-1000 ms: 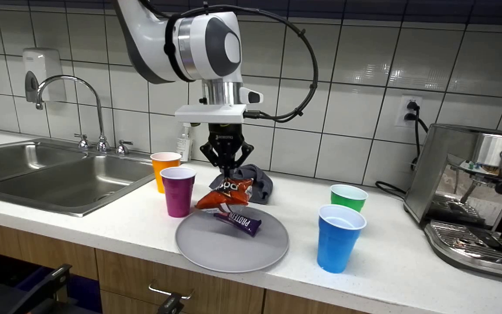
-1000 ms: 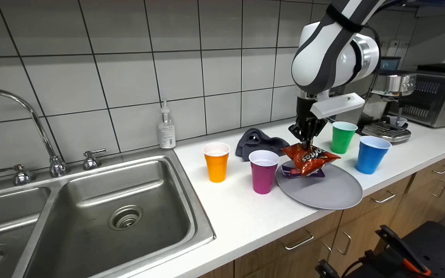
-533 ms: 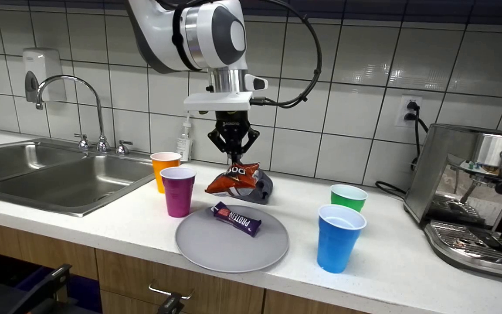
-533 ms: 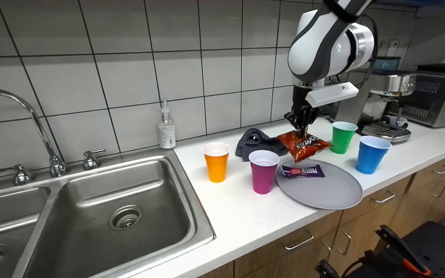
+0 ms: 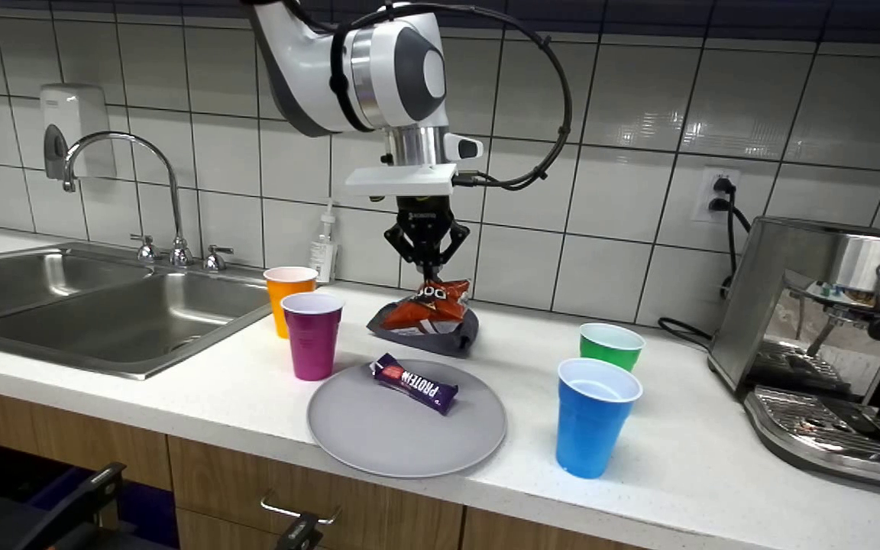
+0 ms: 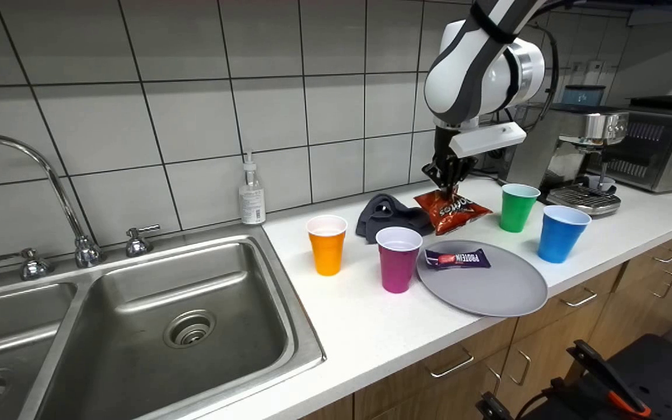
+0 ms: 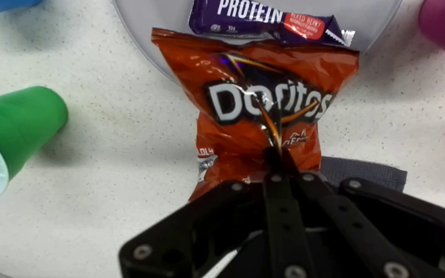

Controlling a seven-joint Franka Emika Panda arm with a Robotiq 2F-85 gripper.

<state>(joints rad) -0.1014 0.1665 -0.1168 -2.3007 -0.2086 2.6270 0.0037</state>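
Fingers [image 7: 273,162] pinch the bag [image 7: 253,116] between the plate [image 6: 487,294] and the tiled wall [image 6: 342,111], with the cloth [image 6: 388,221] and the green cup [image 6: 518,211] at either side. In the wrist view its straight sealed edge faces the plate; its long axis runs back from there beneath the fingers, far end hidden. Bag: glossy, crinkled orange-red film. Plate: round, matte grey. Cloth: dark, woven. Against one second earlier, the bag is farther from the plate; the purple bar [image 5: 413,383] shows whole in both exterior views.
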